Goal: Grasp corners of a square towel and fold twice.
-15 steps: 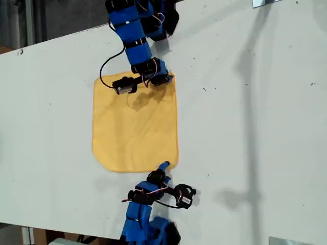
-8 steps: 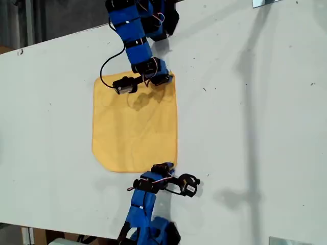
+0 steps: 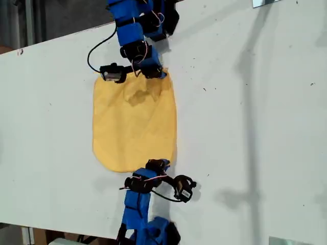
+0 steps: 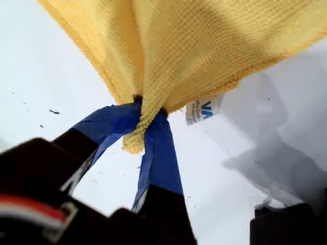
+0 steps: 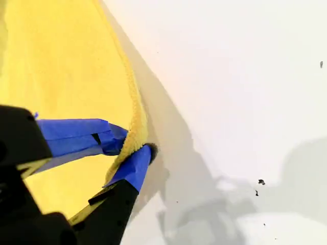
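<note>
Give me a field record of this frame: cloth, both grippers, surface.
towel: yellow-orange towel, lying mostly flat, unfolded
tag: small white tag at the edge beside the corner my first gripper pinches
first gripper: my first gripper shut on a towel corner, cloth bunched between the blue-taped jaws
second gripper: my second gripper shut on the towel edge at a corner
arms in exterior view: one at the towel's top edge, one at its bottom edge; which is first cannot be told
table: white table, a few dark specks
fold: not yet done
</note>
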`<state>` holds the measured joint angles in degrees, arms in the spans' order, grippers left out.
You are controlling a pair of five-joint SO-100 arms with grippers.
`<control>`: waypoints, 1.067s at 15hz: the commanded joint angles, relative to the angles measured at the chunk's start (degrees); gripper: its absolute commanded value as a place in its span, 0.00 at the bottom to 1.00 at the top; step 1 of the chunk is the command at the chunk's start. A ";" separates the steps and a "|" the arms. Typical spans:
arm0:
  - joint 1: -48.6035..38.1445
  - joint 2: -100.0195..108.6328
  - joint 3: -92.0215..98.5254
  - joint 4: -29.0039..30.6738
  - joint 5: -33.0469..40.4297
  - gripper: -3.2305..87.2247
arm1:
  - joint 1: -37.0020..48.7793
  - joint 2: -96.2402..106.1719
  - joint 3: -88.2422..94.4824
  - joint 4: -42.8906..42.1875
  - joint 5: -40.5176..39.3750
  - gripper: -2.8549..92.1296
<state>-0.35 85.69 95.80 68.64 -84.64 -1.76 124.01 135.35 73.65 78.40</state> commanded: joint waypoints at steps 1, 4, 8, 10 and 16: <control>-7.12 5.27 -5.36 6.94 5.89 0.03 | 7.03 13.54 -3.34 5.01 -6.59 0.03; -14.94 10.72 -14.41 11.95 16.08 0.03 | 18.02 12.66 -10.99 6.86 -17.40 0.03; -29.44 2.72 -39.46 23.38 26.54 0.03 | 31.73 0.26 -25.22 1.76 -33.49 0.03; -38.23 -1.32 -46.32 22.94 31.55 0.03 | 39.02 -3.52 -32.70 -1.05 -39.11 0.03; -55.28 -14.15 -45.18 5.63 38.94 0.03 | 58.18 -13.71 -26.81 -27.42 -42.98 0.03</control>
<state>-53.96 72.51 53.26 77.43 -46.58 53.17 111.27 107.58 52.56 36.39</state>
